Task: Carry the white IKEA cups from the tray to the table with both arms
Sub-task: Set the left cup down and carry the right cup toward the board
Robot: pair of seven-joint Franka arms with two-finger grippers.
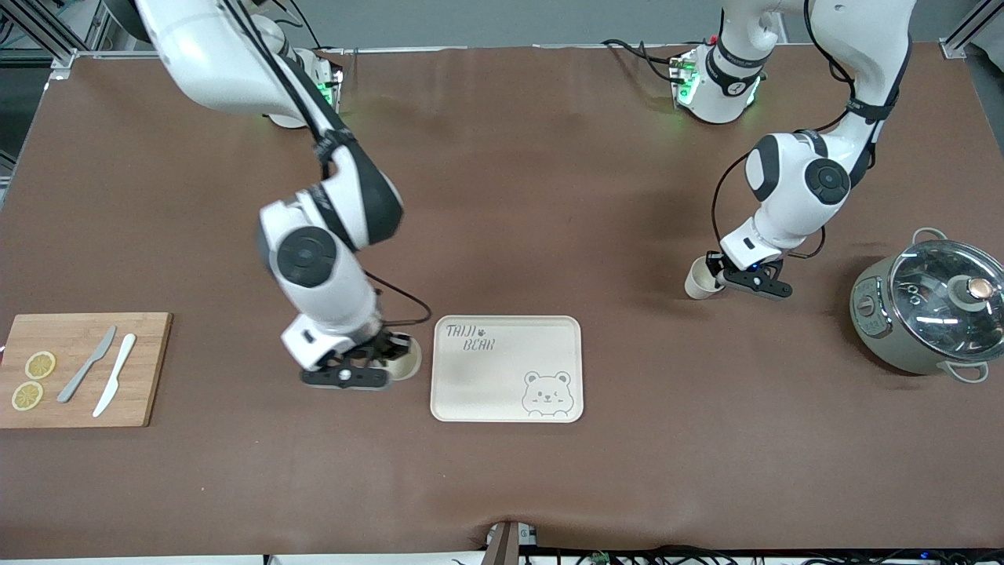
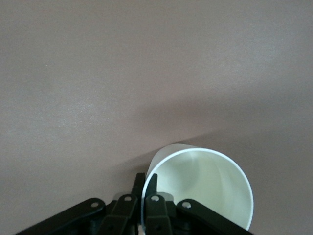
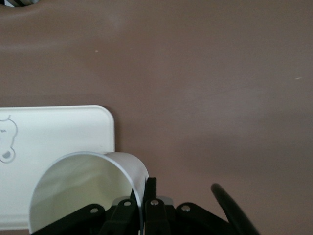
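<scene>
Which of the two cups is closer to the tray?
The white cup in the right pincer, right beside the bear tray. The left pincer's cup is well away.

The front view looks down from high across the counter, facing both arm bases. Each of the 2 wrist views sits close above its own end effector. The right wrist view shares the tray corner.

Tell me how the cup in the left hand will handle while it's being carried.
The cup looks thin-walled and empty, so probably light. The left hand pinches only its rim wall, one finger inside, so it may pivot or slip if swung. Its smooth, glossy surface likely gives little grip.
</scene>
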